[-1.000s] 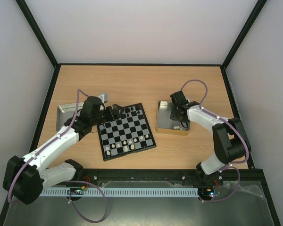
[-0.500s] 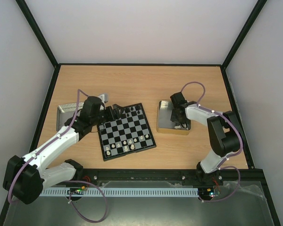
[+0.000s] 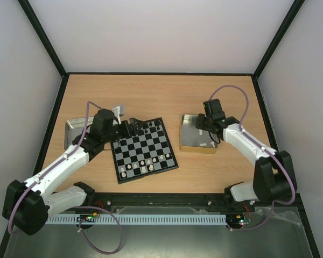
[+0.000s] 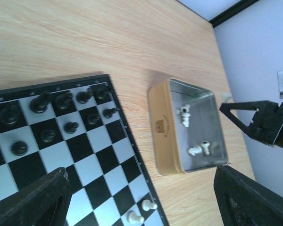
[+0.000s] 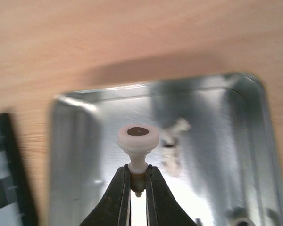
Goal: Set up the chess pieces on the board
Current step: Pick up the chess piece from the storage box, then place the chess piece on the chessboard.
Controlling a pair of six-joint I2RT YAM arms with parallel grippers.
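Change since a second ago: the right claw [image 5: 137, 184] has risen out of the tin [image 3: 197, 149], and its elbow has swung back toward the near right corner. The left arm is unmoved.

Right claw: slim black fingers clamped on the stem of a white piece [image 5: 137, 137]. The piece's round flat base, with a dark centre disc, faces the wrist camera. It is held above the tin.

Left claw [image 3: 131, 127]: fingers wide apart, holding nothing, over the board's far left corner.

Board [image 3: 146, 146]: square, glossy black and silver-grey checks, thin black border, lying skewed on the table [image 3: 151, 97]. Black pieces [image 4: 61, 100] stand on the far rows, white pieces [image 3: 143, 164] on the near rows.

Tin: rectangular with rounded corners, brushed-metal floor, gold wall with a small emblem. A few loose pieces [image 4: 186, 115], white, lie inside.

Table: pale wood grain.

Silver tray [image 3: 72, 124]: left of the board, partly behind the left arm.
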